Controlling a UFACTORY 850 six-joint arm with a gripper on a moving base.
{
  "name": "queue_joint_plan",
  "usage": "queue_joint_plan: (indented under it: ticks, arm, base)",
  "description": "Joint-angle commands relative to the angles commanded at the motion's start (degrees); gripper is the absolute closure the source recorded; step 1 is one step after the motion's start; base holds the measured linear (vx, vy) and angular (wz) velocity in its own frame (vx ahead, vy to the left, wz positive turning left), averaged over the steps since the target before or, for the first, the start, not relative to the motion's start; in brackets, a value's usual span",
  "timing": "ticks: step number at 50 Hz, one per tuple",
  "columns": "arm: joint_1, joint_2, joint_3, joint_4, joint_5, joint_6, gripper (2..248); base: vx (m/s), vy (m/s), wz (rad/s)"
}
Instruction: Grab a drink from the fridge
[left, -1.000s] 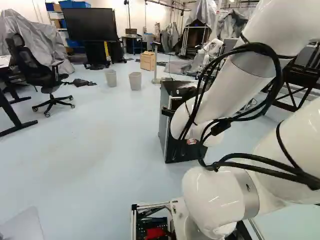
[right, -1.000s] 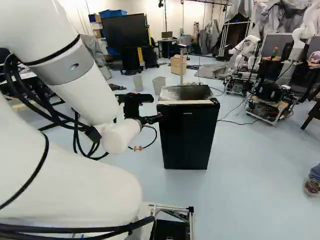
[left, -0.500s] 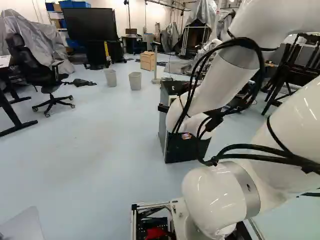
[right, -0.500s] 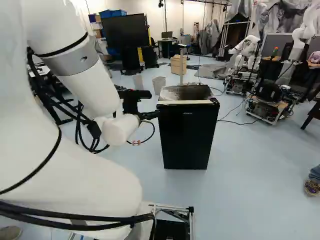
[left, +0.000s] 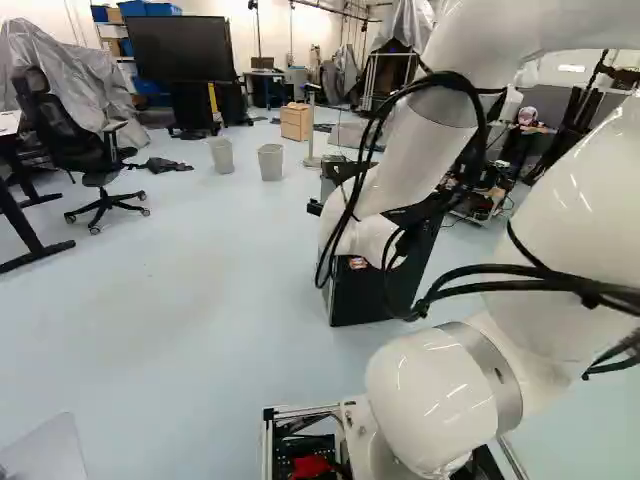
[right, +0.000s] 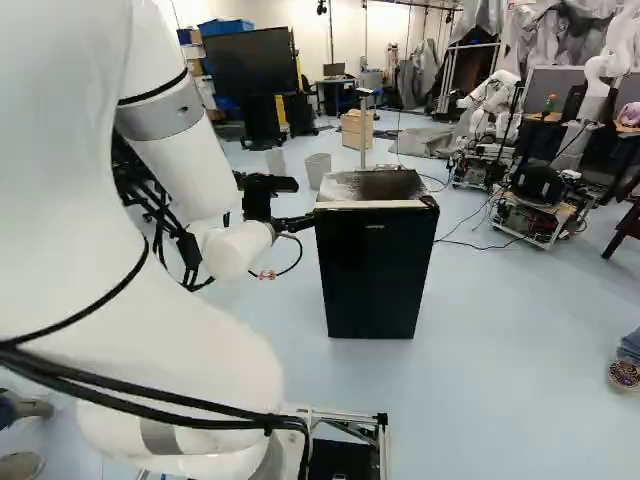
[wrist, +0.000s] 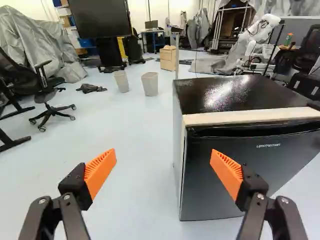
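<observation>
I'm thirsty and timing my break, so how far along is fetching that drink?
Early on, it seems. Done: the gripper is at the fridge, open, with a front corner ahead of it. In hand: nothing; its fingers stand apart with no drink between them. Left: the door is shut, so opening it, reaching in, gripping a drink and bringing it out all remain.

fridge top (wrist: 225, 92): smooth, glossy | fridge door (wrist: 240, 155): smooth, low sheen | arm (right: 190, 350): smooth, glossy | pads (wrist: 96, 172): ribbed, matt | 2 bins (wrist: 150, 84): matt, plastic-looking | box (wrist: 168, 59): wood-look
</observation>
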Motion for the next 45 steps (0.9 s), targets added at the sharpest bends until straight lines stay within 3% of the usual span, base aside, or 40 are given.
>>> queue_joint_plan:
  ticks: [23, 45]
  arm:
    - [4.45, -7.68, -4.14, 7.70, 4.76, 0.00, 3]
    - [7.45, -16.28, -10.13, 15.30, 9.23, 0.00, 3]
  base:
    - [0.000, 0.000, 0.000]
    - [0.000, 0.000, 0.000]
